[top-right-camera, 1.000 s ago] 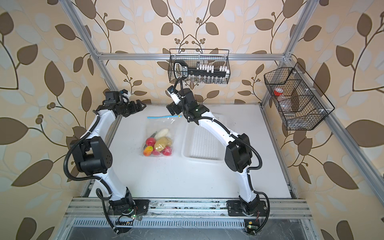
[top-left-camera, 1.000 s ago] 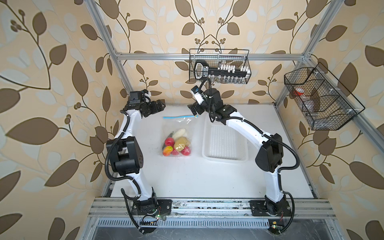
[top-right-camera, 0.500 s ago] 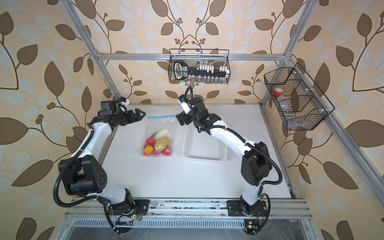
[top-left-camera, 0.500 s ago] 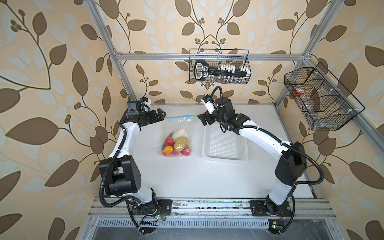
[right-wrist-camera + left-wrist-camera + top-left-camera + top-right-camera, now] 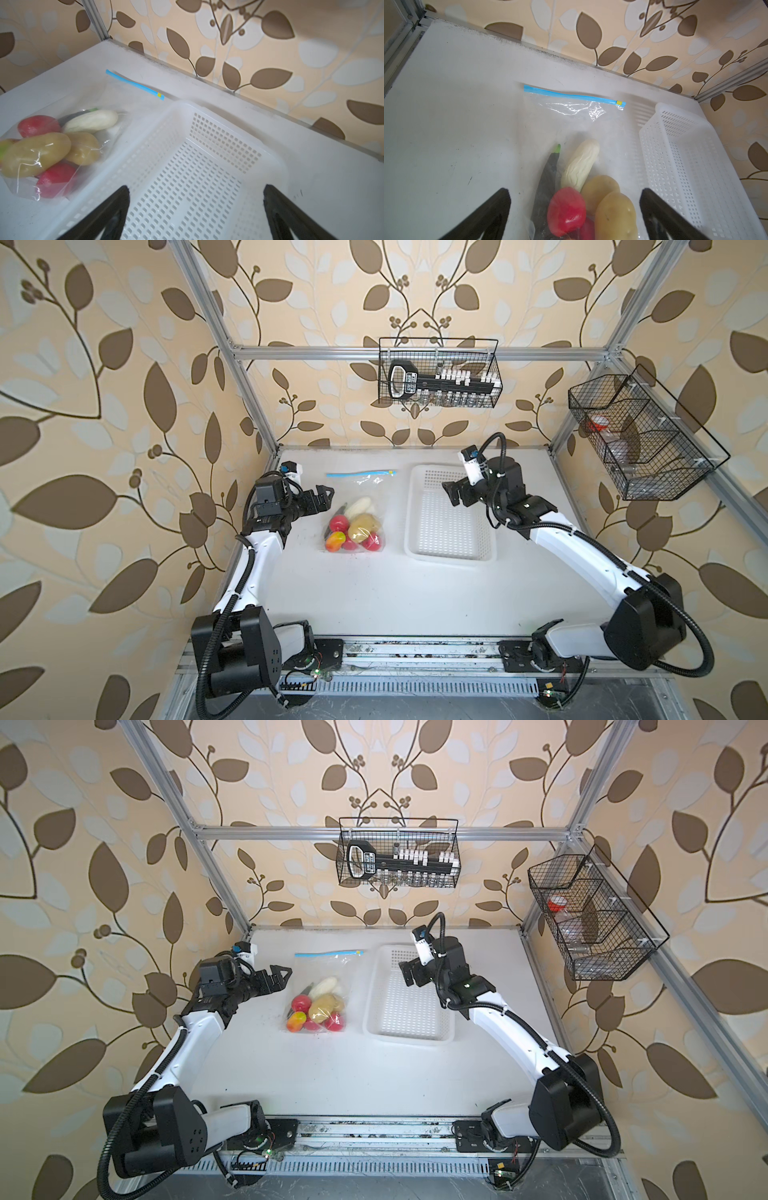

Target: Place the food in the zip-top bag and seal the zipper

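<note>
While the left gripper (image 5: 324, 499) and right gripper (image 5: 451, 494) gape wide and empty, the zip-top bag (image 5: 361, 489) lies between them, food (image 5: 361, 526) inside, its zipper (image 5: 359, 473) stretching crosswise beyond both, slider (image 5: 390, 470) nearer the right.

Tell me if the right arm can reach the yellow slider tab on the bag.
Probably yes: the open right gripper hovers over the white basket, and the slider tab lies uncovered at the zipper end beside it.
</note>
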`<state>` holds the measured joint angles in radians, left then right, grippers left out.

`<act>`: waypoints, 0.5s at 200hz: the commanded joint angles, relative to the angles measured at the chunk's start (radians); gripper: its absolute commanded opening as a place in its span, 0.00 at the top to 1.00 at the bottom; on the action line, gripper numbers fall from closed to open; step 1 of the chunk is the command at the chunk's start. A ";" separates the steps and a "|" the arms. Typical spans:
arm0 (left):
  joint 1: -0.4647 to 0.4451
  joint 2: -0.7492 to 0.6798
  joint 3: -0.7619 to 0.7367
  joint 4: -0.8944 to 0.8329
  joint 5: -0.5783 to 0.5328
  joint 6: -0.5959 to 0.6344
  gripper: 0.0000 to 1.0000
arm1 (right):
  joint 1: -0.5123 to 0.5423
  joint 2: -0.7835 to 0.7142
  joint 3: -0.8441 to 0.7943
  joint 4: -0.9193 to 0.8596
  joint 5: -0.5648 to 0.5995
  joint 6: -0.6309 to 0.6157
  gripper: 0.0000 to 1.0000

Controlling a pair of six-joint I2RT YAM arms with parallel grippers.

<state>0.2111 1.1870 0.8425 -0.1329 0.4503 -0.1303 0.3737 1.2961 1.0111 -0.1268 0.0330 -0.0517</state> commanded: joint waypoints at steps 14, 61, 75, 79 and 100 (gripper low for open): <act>0.010 -0.008 -0.058 0.146 -0.108 -0.044 0.01 | -0.055 -0.118 -0.108 0.067 0.112 0.040 0.00; 0.011 0.016 -0.157 0.232 -0.202 -0.039 0.01 | -0.123 -0.259 -0.272 0.128 0.253 0.073 0.00; 0.011 0.013 -0.198 0.269 -0.201 -0.041 0.01 | -0.151 -0.295 -0.315 0.137 0.318 0.086 0.00; 0.011 0.012 -0.219 0.290 -0.206 -0.045 0.01 | -0.161 -0.305 -0.328 0.142 0.332 0.095 0.00; 0.011 0.009 -0.324 0.446 -0.233 -0.043 0.01 | -0.223 -0.365 -0.398 0.179 0.344 0.139 0.00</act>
<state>0.2111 1.2022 0.6064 0.1192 0.2718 -0.1646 0.2016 0.9882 0.6746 -0.0059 0.2905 0.0292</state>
